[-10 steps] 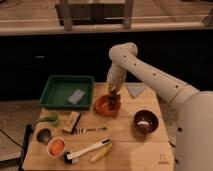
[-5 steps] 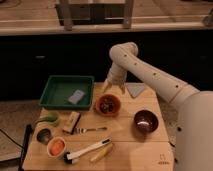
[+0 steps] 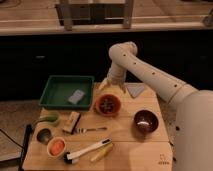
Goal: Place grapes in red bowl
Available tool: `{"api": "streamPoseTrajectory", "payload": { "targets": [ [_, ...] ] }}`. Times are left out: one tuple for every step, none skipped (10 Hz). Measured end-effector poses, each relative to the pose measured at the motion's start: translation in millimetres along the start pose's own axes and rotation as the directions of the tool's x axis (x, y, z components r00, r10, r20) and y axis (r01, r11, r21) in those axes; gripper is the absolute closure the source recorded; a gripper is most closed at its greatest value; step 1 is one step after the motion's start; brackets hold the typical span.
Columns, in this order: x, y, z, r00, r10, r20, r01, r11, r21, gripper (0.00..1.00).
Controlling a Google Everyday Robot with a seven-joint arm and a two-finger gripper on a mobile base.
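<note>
The red bowl [image 3: 108, 105] stands on the wooden table near the middle, just right of the green tray. The grapes [image 3: 106, 104], a small dark lumpy bunch, lie inside it. My gripper [image 3: 112, 88] hangs just above and behind the bowl's far rim, at the end of the white arm that comes in from the right. It is open and empty, clear of the grapes.
A green tray [image 3: 60, 100] holding a grey sponge [image 3: 76, 96] sits at the back left. A dark maroon bowl [image 3: 145, 121] stands to the right. A grey cloth [image 3: 135, 90] lies behind it. A small pale bowl with orange contents [image 3: 56, 147], a white-handled brush [image 3: 89, 149], a fork [image 3: 91, 130] and a wooden block [image 3: 72, 121] lie at the front left.
My gripper was holding the grapes above the red bowl a second ago. It has opened, leaving the grapes in the bowl.
</note>
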Motion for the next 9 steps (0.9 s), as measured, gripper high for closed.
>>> {"api": "streamPoseTrajectory", "payload": {
  "targets": [
    [-1.1, 1.5, 0.9, 1.0, 0.0, 0.002, 0.0, 1.0, 0.001, 0.2],
    [-0.6, 1.0, 0.7, 1.0, -0.002, -0.002, 0.002, 1.0, 0.006, 0.2],
    [-0.1, 0.9, 1.2, 1.0, -0.003, -0.005, 0.003, 1.0, 0.013, 0.2],
    [0.6, 0.4, 0.8, 1.0, -0.005, -0.011, 0.006, 1.0, 0.021, 0.2],
    [0.6, 0.7, 1.0, 1.0, -0.006, -0.012, 0.006, 1.0, 0.023, 0.2],
    [0.4, 1.0, 1.8, 1.0, -0.006, -0.011, 0.006, 1.0, 0.023, 0.2],
    [0.5, 0.6, 1.8, 1.0, -0.006, -0.011, 0.006, 1.0, 0.023, 0.2],
    [0.5, 0.8, 1.7, 1.0, -0.006, -0.012, 0.006, 1.0, 0.023, 0.2],
    [0.5, 1.1, 1.6, 1.0, -0.005, -0.012, 0.006, 1.0, 0.023, 0.2]
  ]
}}
